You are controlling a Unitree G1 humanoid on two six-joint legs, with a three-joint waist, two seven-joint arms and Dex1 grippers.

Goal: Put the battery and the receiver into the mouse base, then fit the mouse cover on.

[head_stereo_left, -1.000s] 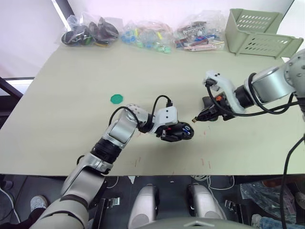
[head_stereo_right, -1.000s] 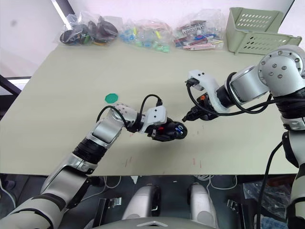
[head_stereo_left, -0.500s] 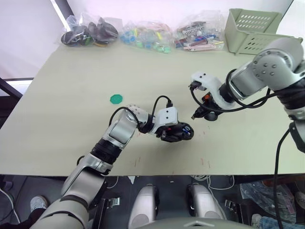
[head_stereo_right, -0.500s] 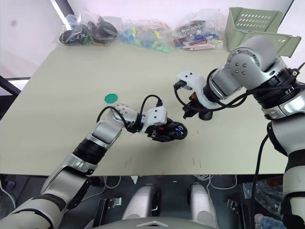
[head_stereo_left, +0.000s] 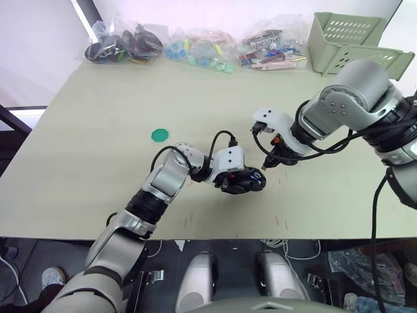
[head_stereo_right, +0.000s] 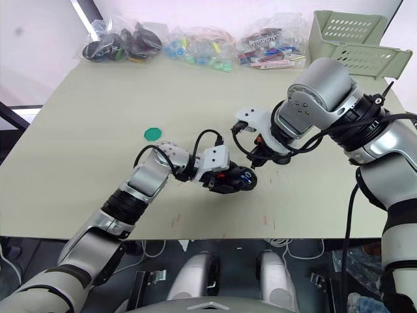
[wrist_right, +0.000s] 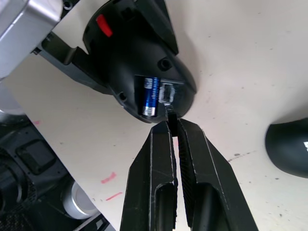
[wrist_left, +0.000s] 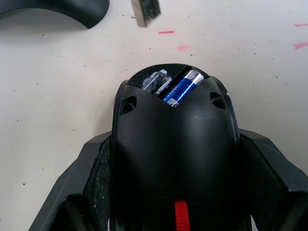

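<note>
A robot test lab or workshop, by the look of it: a plain pale worktable point(head_stereo_left: 98, 150) marked with red pen ticks, clear bags of small parts point(head_stereo_left: 202, 49) at twelve o'clock, a green plastic basket point(head_stereo_left: 355, 42) at two.

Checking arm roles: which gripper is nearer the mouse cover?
Right. The right gripper is beside the mouse cover; the left gripper holds the mouse base farther off.

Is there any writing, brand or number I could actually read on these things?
None can be read.
The battery has pale print on its blue wrap: too small to read.
The mouse cover bears a small pale mark at the picture's edge: unreadable.
The bags at the table's far edge hold coloured items: no legible print.
</note>
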